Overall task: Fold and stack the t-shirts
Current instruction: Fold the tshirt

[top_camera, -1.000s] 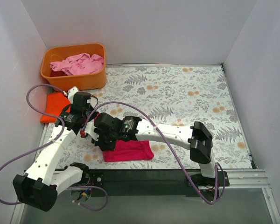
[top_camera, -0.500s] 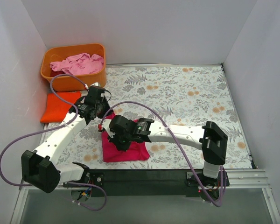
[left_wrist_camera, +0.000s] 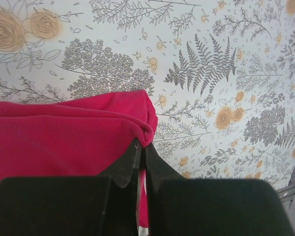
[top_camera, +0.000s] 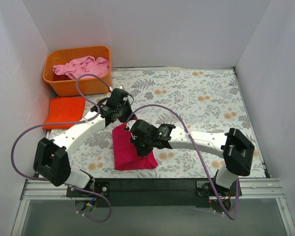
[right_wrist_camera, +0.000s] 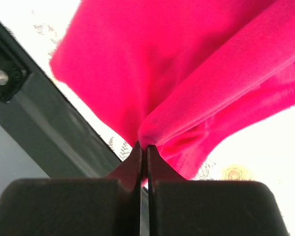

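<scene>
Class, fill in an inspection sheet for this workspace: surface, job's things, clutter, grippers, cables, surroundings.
Surface: floral-patterned table.
Job's things: magenta-red t-shirt part-folded near the front edge; orange t-shirt folded at left; pale pink t-shirt and dark red t-shirt crumpled in the orange tub.
Clutter: only the orange tub, back left.
Grippers: left gripper and right gripper both shut on the magenta-red t-shirt.
Cables: purple cables loop off both arms.
Surroundings: white walls.

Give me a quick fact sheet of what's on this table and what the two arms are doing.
left gripper: shut on an edge of the magenta-red t-shirt
right gripper: shut on a fold of the same shirt
orange t-shirt: folded flat, just in front of the orange tub
pale pink t-shirt: crumpled inside the tub
table: floral-patterned top
</scene>
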You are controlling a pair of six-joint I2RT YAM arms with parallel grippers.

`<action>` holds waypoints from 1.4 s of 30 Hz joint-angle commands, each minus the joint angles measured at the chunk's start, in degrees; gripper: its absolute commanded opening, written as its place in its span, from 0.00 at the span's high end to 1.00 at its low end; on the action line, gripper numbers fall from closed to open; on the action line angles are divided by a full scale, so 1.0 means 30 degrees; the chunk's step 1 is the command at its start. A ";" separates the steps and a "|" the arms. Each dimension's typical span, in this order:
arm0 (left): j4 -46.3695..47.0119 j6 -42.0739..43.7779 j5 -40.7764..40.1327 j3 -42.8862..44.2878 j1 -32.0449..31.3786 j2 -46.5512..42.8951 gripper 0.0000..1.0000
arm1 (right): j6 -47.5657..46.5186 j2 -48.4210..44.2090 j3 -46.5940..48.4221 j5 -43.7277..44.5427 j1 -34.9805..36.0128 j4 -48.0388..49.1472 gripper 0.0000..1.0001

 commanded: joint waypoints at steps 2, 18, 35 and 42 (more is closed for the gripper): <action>0.1141 -0.0427 0.0087 0.1052 -0.0688 0.1087 1.00 | 0.1903 -0.0694 -0.0938 -0.0647 -0.0394 -0.0054 0.99; 0.0819 -0.0398 -0.0087 0.1669 -0.2565 0.3931 1.00 | 0.3458 -0.1221 -0.2697 -0.2054 -0.1390 -0.0054 0.92; 0.0967 -0.0749 -0.3805 0.1847 -0.2712 0.2590 0.30 | 0.4339 -0.5438 -0.4836 0.0672 -0.2415 0.1174 0.48; 0.0614 -0.1159 -0.4777 -0.0960 -0.2184 -0.0604 0.35 | 0.2873 -0.4507 -0.4925 -0.3777 -0.3089 0.4250 0.51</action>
